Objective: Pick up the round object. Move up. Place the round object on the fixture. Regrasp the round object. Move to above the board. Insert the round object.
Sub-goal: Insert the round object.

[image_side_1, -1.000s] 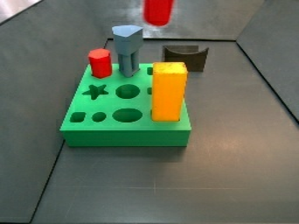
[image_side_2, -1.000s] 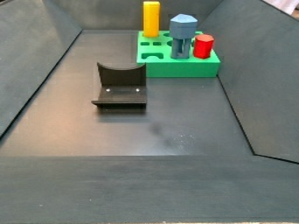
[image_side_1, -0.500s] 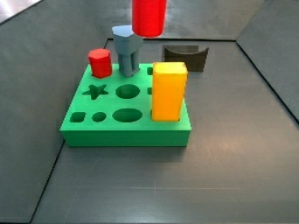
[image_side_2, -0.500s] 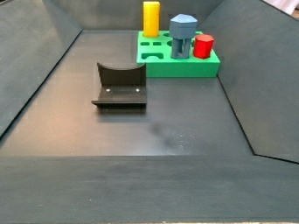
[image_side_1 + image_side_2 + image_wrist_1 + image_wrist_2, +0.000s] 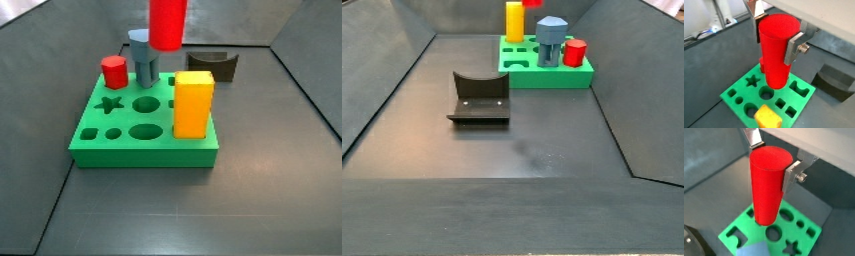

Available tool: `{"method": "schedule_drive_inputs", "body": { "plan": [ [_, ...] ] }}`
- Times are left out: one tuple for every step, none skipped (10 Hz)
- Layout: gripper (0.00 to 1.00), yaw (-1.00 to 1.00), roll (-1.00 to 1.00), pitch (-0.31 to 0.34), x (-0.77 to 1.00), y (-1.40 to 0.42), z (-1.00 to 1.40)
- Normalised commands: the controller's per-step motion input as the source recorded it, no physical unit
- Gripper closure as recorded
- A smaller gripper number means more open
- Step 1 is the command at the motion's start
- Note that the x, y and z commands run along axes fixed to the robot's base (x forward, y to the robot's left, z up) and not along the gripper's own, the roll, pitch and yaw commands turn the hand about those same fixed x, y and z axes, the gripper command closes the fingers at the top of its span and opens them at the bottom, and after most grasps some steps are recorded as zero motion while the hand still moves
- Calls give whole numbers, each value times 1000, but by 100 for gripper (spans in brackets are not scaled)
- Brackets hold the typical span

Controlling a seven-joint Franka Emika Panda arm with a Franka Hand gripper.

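Observation:
My gripper (image 5: 775, 44) is shut on the round object (image 5: 777, 55), a smooth red cylinder held upright by its upper part between the silver fingers (image 5: 794, 47). Both wrist views show it hanging above the green board (image 5: 791, 107), its lower end over the round holes near the star hole. In a side view the round object (image 5: 166, 22) hangs above the board (image 5: 147, 148), close to the blue-grey prism (image 5: 144, 55); the gripper itself is out of frame there. The dark fixture (image 5: 214, 65) stands behind the board, with nothing on it.
An orange block (image 5: 194, 103), the blue-grey prism and a short red hexagonal peg (image 5: 115, 71) stand in the board. The fixture (image 5: 480, 98) sits on the dark floor away from the board (image 5: 547, 74). Sloped dark walls enclose the floor.
The round object has come down a little. Nothing else has moved.

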Motion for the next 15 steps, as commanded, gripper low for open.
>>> {"method": "schedule_drive_inputs", "body": {
  "plan": [
    [100,-331,-216,120,-300,406,-674],
    [100,-226,-160,0,-400,0,-794],
    [100,-206,-50,-104,-437,-263,-583],
    [100,-180,-56,-114,-263,-254,-509],
    [100,-177,-107,-83,-137,-74,-577],
    [100,-140,-184,-23,-17,57,-611],
    [100,-206,-336,-81,-51,149,-457],
    [100,-237,-393,-164,-189,97,-266],
    [100,-254,-366,-201,-214,29,0],
    [100,-249,-269,-203,-154,0,111],
    [100,-237,-344,-416,-266,0,0],
    [100,-86,-366,-466,-271,94,0],
    [100,-51,-304,-410,-249,83,-80],
    [100,-40,-151,-217,-163,49,-169],
    [100,-14,-67,-70,-77,49,-69]
  ]
}}
